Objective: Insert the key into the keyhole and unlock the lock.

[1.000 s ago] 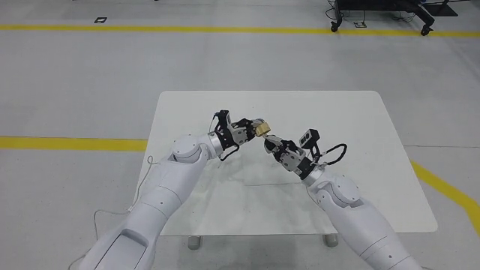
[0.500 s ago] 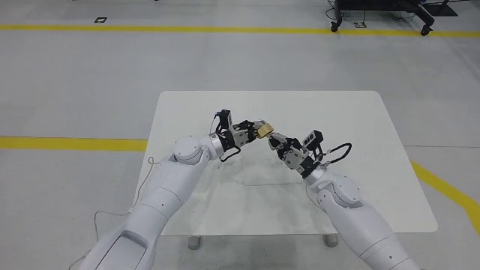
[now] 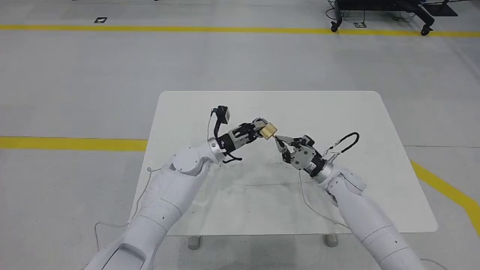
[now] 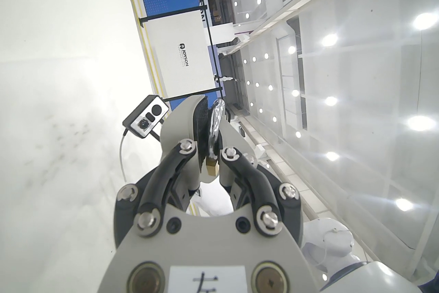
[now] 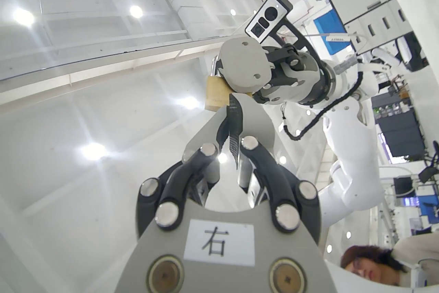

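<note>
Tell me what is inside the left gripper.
The left gripper is shut on a brass padlock, with the silver shackle between its fingers. The fingers cover part of the body, and the keyhole cannot be seen.

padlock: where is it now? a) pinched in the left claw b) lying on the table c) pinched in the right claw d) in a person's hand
a: the left claw is shut on the padlock, whose brass body sticks out past its fingers.
</note>
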{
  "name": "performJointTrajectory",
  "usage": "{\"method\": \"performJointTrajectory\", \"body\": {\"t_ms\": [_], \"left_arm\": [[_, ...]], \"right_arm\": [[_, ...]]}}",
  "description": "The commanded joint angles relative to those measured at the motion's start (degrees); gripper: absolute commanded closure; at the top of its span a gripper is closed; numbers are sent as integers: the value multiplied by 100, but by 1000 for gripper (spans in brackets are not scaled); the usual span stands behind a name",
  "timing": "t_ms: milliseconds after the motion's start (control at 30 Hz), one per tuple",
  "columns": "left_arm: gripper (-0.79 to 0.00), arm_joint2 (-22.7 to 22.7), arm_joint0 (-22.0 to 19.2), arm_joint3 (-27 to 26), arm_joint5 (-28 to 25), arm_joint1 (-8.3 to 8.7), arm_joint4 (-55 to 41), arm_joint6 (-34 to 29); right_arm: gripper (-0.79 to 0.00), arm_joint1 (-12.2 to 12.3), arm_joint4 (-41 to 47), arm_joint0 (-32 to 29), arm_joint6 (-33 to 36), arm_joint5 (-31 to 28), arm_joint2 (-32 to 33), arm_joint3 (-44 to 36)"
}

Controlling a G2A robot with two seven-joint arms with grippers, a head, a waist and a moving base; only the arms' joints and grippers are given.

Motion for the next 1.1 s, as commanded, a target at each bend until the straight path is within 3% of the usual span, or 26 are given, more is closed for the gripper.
{"method": "performJointTrajectory", "body": {"t_ms": [0, 500, 567, 600, 833, 967, 1067], "left_arm": [[0, -31, 40, -62, -17, 16, 54, 36], [0, -127, 209, -312, -234, 58, 229, 200], [0, -133, 209, -307, -134, 56, 132, 155], [0, -141, 204, -300, -95, 54, 75, 130], [0, -178, 140, -196, 171, 51, -100, 70], [0, -104, 47, -84, 509, 36, -15, 80], [0, -74, 0, -25, 823, 9, -213, 38]], "right_arm": [[0, -10, 19, 86, 229, 146, -13, 161], [0, -81, 70, 494, 929, 896, -108, 809], [-376, -88, 37, 535, 914, 917, -113, 862], [-776, -90, 9, 547, 892, 860, -101, 878], [-785, 2, -523, 171, 634, -553, 375, 452], [-785, 130, -1019, -550, 166, -1661, 981, -368], [-785, 213, -1287, -1038, 128, -1926, 1343, -958]]}}
